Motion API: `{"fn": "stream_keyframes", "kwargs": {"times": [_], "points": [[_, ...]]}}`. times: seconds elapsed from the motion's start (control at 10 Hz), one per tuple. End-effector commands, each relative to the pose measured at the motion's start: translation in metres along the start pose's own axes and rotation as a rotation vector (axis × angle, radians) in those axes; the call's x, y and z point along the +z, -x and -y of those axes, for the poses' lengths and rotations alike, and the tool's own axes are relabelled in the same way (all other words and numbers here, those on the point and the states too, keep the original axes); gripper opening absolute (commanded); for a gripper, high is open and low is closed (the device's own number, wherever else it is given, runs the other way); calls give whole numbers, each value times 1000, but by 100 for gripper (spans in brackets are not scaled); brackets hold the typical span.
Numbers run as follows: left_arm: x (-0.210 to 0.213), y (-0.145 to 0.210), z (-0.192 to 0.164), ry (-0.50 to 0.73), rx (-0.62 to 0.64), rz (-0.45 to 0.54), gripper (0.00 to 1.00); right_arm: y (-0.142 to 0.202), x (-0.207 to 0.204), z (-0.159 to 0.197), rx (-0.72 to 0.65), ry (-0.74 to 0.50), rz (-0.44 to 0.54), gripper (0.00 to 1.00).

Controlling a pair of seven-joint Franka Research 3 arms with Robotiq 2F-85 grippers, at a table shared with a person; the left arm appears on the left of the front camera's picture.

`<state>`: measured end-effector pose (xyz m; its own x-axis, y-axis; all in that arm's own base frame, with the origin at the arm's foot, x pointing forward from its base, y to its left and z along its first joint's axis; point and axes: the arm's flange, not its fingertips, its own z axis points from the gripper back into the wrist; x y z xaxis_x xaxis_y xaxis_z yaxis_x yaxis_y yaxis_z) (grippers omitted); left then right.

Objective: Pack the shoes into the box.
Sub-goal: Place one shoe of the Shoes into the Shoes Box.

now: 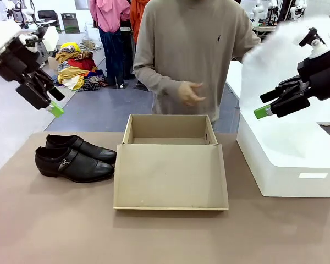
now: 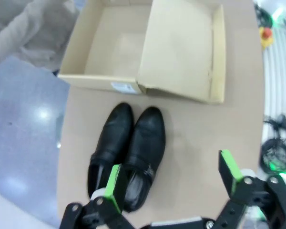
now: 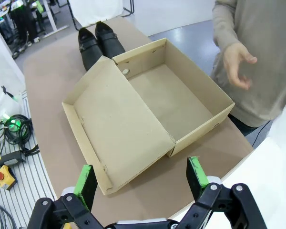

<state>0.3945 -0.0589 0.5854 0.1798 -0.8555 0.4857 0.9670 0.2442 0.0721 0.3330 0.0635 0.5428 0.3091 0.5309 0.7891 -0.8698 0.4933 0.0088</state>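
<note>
A tan tabletop [image 1: 154, 236] stands on a glossy grey-blue floor [image 1: 99, 110] that shows bright light reflections. Farther back, a heap of colourful clothes [image 1: 77, 69] lies on the floor near a standing person in pink [image 1: 111, 22].

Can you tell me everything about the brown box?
The box is plain tan cardboard, open and empty. Its big lid is attached along one long side and slopes down to the table, toward the robot. One short end has a small white label. It sits mid-table, with the shoes to the robot's left and a white box to its right. Only the table touches it.
</note>
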Motion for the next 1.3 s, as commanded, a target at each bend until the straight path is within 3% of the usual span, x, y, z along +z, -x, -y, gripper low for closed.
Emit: {"fn": "stream_keyframes", "kwargs": {"times": [0.0,0.3,0.6,1.2], "points": [[13,-5,-36,24,-126,-123,100,0,-1,4,22,-13,24,100],[13,-2,-77,162,-228,-254,100,0,-1,4,22,-13,24,100],[6,6,-99,139,-243,-359,100,0,-1,4,22,-13,24,100],[0,6,-94,168,-224,-316,100,0,-1,4,22,-13,24,100]]}}
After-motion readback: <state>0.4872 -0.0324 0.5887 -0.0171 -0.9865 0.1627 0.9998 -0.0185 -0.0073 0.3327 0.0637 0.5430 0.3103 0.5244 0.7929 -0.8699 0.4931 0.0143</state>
